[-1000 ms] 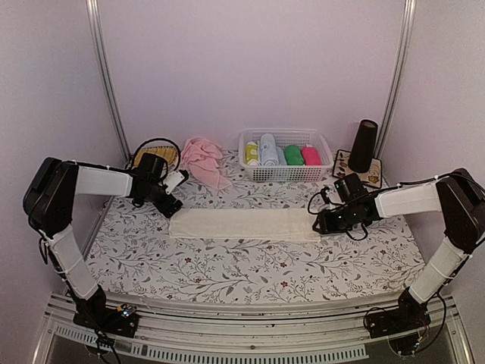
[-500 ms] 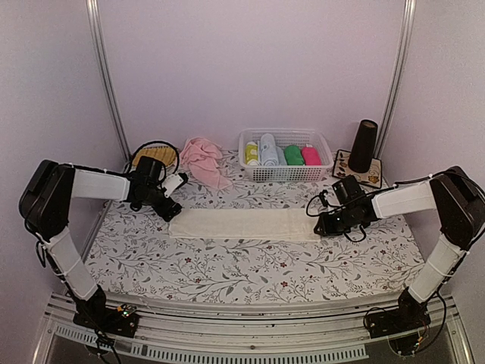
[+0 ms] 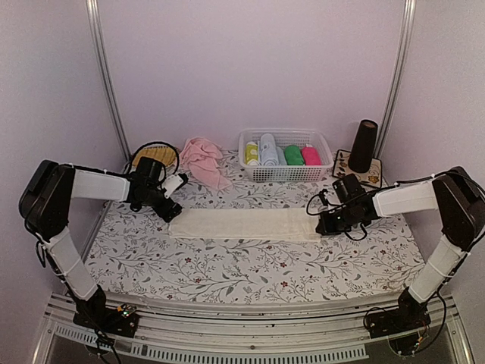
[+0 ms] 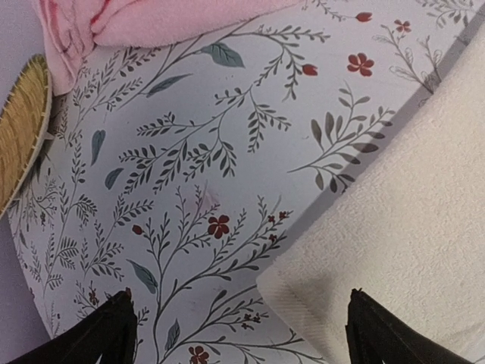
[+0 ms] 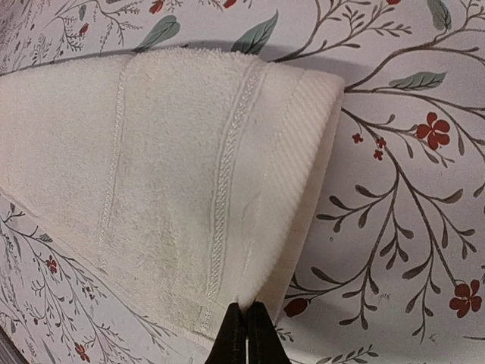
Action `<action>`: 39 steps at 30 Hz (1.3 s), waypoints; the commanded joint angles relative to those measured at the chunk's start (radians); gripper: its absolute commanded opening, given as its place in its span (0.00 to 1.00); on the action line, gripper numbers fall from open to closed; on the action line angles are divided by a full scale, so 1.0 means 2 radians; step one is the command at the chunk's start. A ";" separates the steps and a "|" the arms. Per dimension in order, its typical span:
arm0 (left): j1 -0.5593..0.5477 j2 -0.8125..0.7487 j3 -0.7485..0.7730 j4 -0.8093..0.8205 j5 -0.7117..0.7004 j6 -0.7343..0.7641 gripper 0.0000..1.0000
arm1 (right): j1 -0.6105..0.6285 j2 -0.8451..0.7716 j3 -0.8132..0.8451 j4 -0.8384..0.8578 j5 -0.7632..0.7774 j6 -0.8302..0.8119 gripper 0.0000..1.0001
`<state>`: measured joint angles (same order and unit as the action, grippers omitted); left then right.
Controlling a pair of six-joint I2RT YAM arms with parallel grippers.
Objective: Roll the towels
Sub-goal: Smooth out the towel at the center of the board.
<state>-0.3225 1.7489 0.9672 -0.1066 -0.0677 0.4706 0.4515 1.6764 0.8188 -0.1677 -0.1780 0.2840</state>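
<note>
On the table (image 3: 250, 265) the cream towel (image 3: 242, 224) lies flat, the pink towel (image 3: 201, 159) crumpled behind it; both look light and limp, best taken by the hem. My right pincer (image 5: 246, 337) pinches the cream end hem; my left pincer (image 4: 242, 334) hangs spread above the other corner.

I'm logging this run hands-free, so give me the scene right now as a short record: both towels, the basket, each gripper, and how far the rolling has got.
cream towel: folded into a long strip, lying flat mid-table, unrolled
pink towel: crumpled at the back, left of the basket
basket contents: five towel rolls, yellow-green, two light blue, green, magenta
left gripper: open, over the cream towel's left corner, holding nothing
right gripper: shut on the edge of the cream towel's right end
rolling: not yet begun on either towel
</note>
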 commanded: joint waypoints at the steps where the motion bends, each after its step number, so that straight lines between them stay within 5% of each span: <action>1: -0.004 -0.002 -0.001 0.010 -0.006 -0.001 0.97 | 0.002 -0.027 0.022 -0.036 -0.010 -0.015 0.03; 19: -0.003 0.061 0.029 0.015 -0.073 0.006 0.97 | 0.002 -0.056 0.027 -0.093 -0.018 -0.041 0.02; 39: 0.001 0.052 0.041 -0.004 -0.061 0.024 0.97 | 0.011 -0.010 0.014 -0.086 -0.023 -0.053 0.03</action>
<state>-0.3241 1.8526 1.0237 -0.0940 -0.1913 0.5049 0.4629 1.6379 0.8558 -0.3393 -0.2207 0.1936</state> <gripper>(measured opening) 0.966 0.029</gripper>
